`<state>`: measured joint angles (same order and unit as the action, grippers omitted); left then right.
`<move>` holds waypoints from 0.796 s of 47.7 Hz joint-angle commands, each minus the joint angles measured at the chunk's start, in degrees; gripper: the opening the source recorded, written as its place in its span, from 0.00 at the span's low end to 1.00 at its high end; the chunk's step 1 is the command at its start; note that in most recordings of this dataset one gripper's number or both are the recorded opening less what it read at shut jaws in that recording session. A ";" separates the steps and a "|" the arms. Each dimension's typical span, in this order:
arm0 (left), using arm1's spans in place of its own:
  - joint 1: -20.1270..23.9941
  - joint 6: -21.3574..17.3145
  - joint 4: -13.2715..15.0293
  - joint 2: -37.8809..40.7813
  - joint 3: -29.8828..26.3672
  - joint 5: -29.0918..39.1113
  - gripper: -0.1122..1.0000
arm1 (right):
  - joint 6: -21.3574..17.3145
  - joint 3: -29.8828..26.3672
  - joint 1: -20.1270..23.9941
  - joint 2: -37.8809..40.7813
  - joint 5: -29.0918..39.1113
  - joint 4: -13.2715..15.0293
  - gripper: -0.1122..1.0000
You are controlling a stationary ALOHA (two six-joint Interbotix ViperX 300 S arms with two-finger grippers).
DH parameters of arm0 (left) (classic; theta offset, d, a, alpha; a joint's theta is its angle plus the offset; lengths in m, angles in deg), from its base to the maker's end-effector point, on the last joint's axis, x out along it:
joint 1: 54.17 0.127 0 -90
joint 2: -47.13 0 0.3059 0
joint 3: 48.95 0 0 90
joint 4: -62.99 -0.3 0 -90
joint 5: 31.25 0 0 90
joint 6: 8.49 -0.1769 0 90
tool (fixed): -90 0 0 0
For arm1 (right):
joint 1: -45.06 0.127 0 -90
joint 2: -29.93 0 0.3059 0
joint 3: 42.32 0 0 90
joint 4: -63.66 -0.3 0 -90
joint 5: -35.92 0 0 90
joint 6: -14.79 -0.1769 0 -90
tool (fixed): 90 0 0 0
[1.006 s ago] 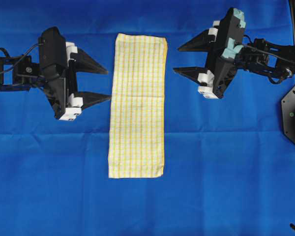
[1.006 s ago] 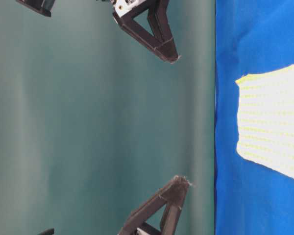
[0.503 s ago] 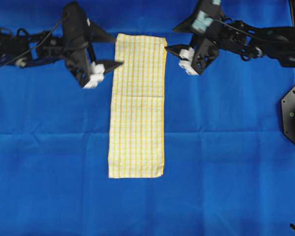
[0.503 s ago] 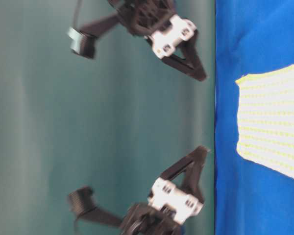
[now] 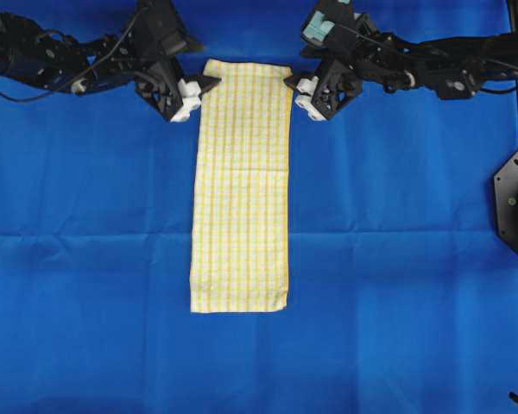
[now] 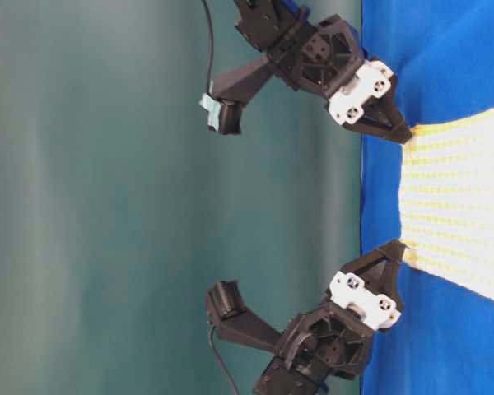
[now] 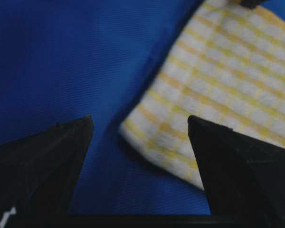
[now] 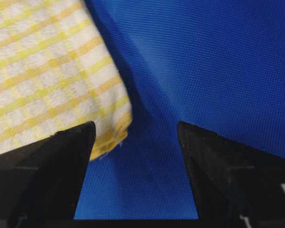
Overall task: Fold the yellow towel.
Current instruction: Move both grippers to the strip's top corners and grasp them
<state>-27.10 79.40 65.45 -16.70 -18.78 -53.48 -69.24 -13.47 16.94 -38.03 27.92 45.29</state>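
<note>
At six o'clock in the overhead view, just wrinkled blue cloth (image 5: 371,345) covering the surface, creased across the middle. Toward centre, yellow towel (image 5: 242,185) lying flat as a long narrow strip, running six to twelve o'clock, near end squared off, far end just short of the cloth's far edge. At eleven o'clock of the towel, left end effector (image 5: 200,84), tips reaching the far left corner. Seen from its wrist camera: fingers (image 7: 42,156) spread wide, towel corner (image 7: 180,142) lying between them nearer the left-hand one, slightly raised off the cloth, not pinched. At one o'clock of the towel, right end effector (image 5: 300,81), mirrored, tips at the far right corner. From its wrist camera: fingers (image 8: 218,171) likewise wide apart, hemmed corner (image 8: 109,128) just beside the left-hand one, bare blue cloth filling the rest of the gap. From table level, both end effectors angled down onto the cloth at the towel's end edge (image 6: 412,197), one at each corner; actual contact with the fabric not clear.
</note>
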 commanded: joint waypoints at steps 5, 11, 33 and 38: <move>1.32 -0.09 -0.09 0.35 -1.14 -1.58 0.77 | -0.09 -2.72 -0.26 1.32 -0.62 -1.05 0.75; 1.67 0.00 -0.09 1.76 -1.85 -1.49 0.74 | -0.09 -3.43 -0.62 2.55 -0.53 -2.29 0.74; 2.37 -0.09 0.09 6.59 -4.39 1.41 0.14 | -0.09 -3.78 -0.53 3.87 -0.18 -3.87 0.15; 2.46 -0.18 0.09 6.50 -4.57 1.49 0.14 | -0.09 -3.69 -0.62 3.69 -0.53 -4.22 0.15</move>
<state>-25.69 79.58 65.28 -10.46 -23.43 -53.13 -69.41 -17.07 16.67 -33.46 27.57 41.51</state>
